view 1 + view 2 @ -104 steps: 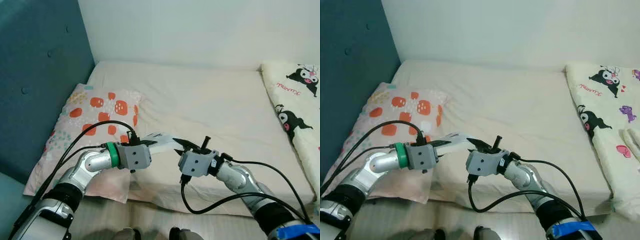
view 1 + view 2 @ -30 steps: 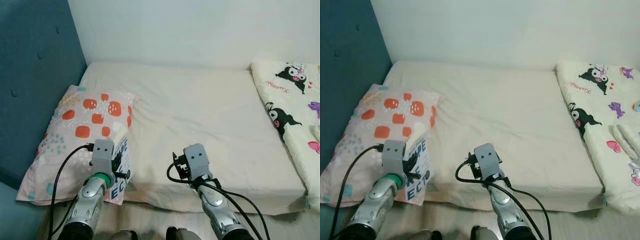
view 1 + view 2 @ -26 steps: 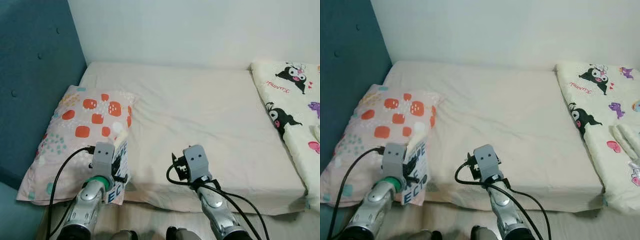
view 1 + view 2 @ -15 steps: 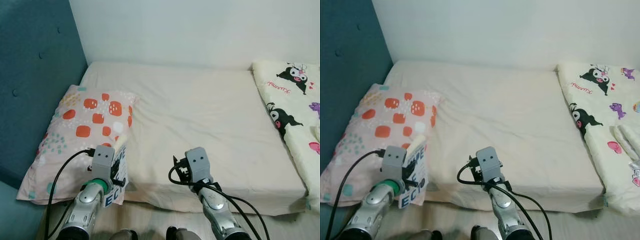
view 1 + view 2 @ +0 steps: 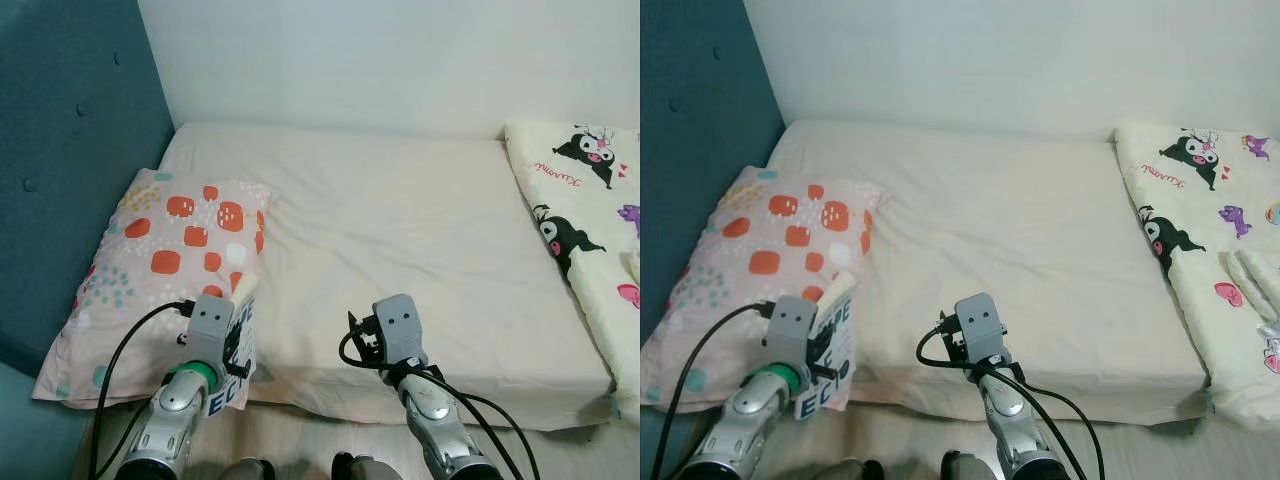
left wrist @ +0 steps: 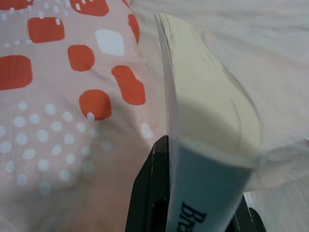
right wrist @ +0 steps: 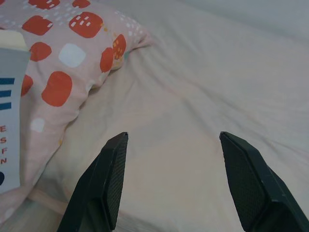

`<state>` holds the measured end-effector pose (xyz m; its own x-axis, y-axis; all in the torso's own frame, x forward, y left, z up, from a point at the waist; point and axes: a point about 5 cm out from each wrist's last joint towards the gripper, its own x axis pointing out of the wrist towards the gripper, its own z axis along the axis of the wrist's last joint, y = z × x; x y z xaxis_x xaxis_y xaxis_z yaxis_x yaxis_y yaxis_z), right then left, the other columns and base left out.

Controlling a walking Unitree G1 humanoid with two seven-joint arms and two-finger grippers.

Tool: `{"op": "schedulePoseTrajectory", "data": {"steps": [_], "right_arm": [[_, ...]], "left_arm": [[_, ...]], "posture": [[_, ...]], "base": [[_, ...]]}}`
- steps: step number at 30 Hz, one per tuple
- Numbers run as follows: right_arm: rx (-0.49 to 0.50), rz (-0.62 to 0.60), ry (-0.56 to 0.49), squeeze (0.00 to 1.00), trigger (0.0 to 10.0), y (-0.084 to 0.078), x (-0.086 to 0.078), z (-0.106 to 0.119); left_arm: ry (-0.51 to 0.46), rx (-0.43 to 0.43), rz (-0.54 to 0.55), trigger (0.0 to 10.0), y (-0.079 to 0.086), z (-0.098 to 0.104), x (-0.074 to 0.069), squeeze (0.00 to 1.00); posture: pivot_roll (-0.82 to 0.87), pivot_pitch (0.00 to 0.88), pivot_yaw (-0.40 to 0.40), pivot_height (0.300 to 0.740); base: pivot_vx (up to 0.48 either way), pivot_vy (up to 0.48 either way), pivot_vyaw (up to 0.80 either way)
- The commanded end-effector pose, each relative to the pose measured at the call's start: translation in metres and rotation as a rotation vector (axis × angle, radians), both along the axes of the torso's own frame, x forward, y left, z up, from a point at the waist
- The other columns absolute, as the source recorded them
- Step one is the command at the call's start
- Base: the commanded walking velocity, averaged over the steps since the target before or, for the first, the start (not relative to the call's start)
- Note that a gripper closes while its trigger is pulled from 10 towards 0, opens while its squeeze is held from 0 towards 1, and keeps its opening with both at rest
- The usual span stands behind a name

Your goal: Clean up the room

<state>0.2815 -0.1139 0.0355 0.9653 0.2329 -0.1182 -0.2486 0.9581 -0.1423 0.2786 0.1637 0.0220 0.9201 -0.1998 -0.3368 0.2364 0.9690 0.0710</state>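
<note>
Nearest, the left gripper [image 6: 193,212] has its fingers clenched on a white paperback book with blue lettering [image 5: 238,340], held upright at the bed's near edge over the pink pillow with orange spots [image 5: 160,250]. The right gripper [image 7: 174,179] hovers with fingers released over the cream sheet [image 5: 400,230]. The book looks mid-carry; next it needs a proper resting place.

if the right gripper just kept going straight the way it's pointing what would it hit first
Probably the cream bed sheet. The right gripper is open, empty, and aimed across the mattress, with bare sheet between its fingers. The spotted pillow lies off to one side. Depth is hard to judge.
</note>
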Motion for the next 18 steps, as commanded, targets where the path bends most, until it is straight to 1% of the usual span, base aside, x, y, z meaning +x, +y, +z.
{"op": "schedulePoseTrajectory", "data": {"steps": [1, 5, 10, 14, 18], "right_arm": [[0.015, -0.022, 0.045, 0.0, 10.0, -0.0037, -0.0045, -0.0084], [0.021, -0.024, 0.047, 0.0, 10.0, -0.004, -0.0047, -0.0085], [0.045, -0.023, 0.051, 0.0, 10.0, -0.003, -0.004, -0.0077], [0.067, -0.029, 0.058, 0.0, 10.0, -0.0034, -0.0032, -0.0073], [0.068, -0.038, 0.051, 0.0, 10.0, -0.0051, -0.0035, -0.0067]], "left_arm": [[-0.003, -0.013, -0.012, 10.0, -0.0029, -0.0002, -0.0022, 0.0], [-0.001, -0.019, -0.016, 10.0, -0.004, 0.0001, -0.0023, 0.0], [-0.009, -0.052, -0.015, 10.0, -0.0058, 0.003, -0.0003, 0.0], [-0.01, -0.052, -0.03, 10.0, -0.0075, 0.0043, 0.0015, 0.0], [-0.005, -0.057, -0.041, 10.0, -0.0099, 0.0045, 0.0019, 0.0]], "posture": [[0.01, 0.121, 0.006, 0.74], [0.01, 0.12, 0.006, 0.74], [0.01, 0.117, 0.005, 0.74], [0.01, 0.112, 0.008, 0.74], [0.01, 0.107, 0.012, 0.74]], "base": [[0.0, 0.0, 0.0], [0.0, 0.0, 0.0], [0.0, 0.0, 0.0], [0.0, 0.0, 0.0], [0.0, 0.0, 0.0]]}}
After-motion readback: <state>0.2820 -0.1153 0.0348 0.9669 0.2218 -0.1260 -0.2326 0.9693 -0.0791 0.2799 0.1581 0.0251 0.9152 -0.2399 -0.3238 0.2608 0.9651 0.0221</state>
